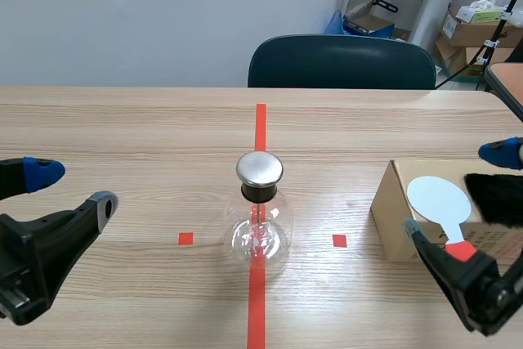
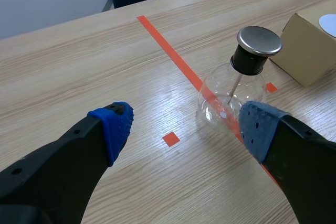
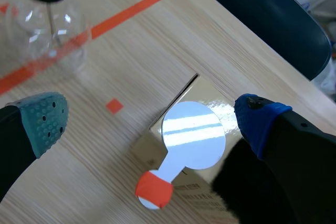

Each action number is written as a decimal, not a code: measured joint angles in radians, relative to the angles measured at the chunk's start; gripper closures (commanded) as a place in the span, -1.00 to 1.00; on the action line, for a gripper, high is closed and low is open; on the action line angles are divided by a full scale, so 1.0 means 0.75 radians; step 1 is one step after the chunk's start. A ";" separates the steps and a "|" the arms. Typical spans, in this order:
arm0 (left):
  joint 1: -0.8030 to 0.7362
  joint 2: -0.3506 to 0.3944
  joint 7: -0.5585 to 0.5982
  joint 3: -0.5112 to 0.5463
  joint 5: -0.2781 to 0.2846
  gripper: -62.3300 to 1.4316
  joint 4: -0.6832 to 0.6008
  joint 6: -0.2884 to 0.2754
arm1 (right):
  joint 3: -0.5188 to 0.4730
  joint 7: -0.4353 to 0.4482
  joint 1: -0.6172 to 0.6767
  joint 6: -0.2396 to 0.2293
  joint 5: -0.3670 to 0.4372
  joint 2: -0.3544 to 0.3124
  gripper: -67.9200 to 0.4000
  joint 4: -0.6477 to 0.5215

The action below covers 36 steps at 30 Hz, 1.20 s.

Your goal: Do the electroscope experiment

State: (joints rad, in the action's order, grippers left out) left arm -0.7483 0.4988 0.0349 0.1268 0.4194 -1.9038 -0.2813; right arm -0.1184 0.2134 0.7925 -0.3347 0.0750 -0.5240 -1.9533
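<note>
Right end effector [image 3: 151, 120] open | black fur patch [image 1: 498, 199] cut off, unclear

The jar [image 1: 260, 218] stands in the middle of the table [image 1: 122, 136], on the long tape line [image 1: 261, 124]. A box [image 1: 392, 218] sits to its right, well apart. A paddle [image 1: 439, 199] lies on the box, with a fur cloth [image 1: 497, 198] just beside it. A chair [image 1: 341, 63] stands behind the table.

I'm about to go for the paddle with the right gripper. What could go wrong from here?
The paddle lies flat on the box, its handle at the edge: the open right gripper may knock it off or shove the box. The fur lies close beside it and could get pinched too. Later, a bump could tip the glass flask.
</note>
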 measured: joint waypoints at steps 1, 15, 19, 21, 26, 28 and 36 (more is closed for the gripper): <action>0.000 0.000 0.001 0.000 0.000 -0.45 0.000 0.000 | 0.000 0.005 0.020 -0.002 -0.086 0.000 -1.00 -0.024; 0.001 0.000 0.000 0.000 0.000 -0.45 0.000 0.000 | 0.001 0.037 0.334 0.256 -1.390 0.233 -1.00 -0.176; 0.001 -0.001 -0.001 0.000 0.000 -0.45 0.000 0.000 | 0.002 0.099 0.330 0.477 -1.555 0.330 -1.00 -0.068; 0.001 -0.001 0.001 0.000 0.000 -0.45 0.000 0.000 | 0.009 0.104 0.315 0.561 -1.593 0.336 -1.00 0.006; 0.001 -0.001 0.000 0.000 -0.001 -0.45 0.000 0.000 | 0.077 0.104 0.198 0.813 -1.673 0.329 -1.00 0.244; 0.001 -0.001 0.002 0.000 -0.001 -0.45 0.000 -0.001 | 0.107 0.104 0.134 0.911 -1.682 0.329 -1.00 0.351; 0.000 -0.020 0.002 -0.010 -0.044 -0.45 0.000 -0.049 | 0.207 0.105 -0.092 1.130 -1.736 0.299 -1.00 0.650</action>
State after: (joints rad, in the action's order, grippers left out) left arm -0.7483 0.4839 0.0364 0.1196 0.3866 -1.9038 -0.3180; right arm 0.0364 0.2924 0.7238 0.5125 -1.2274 -0.3000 -1.4658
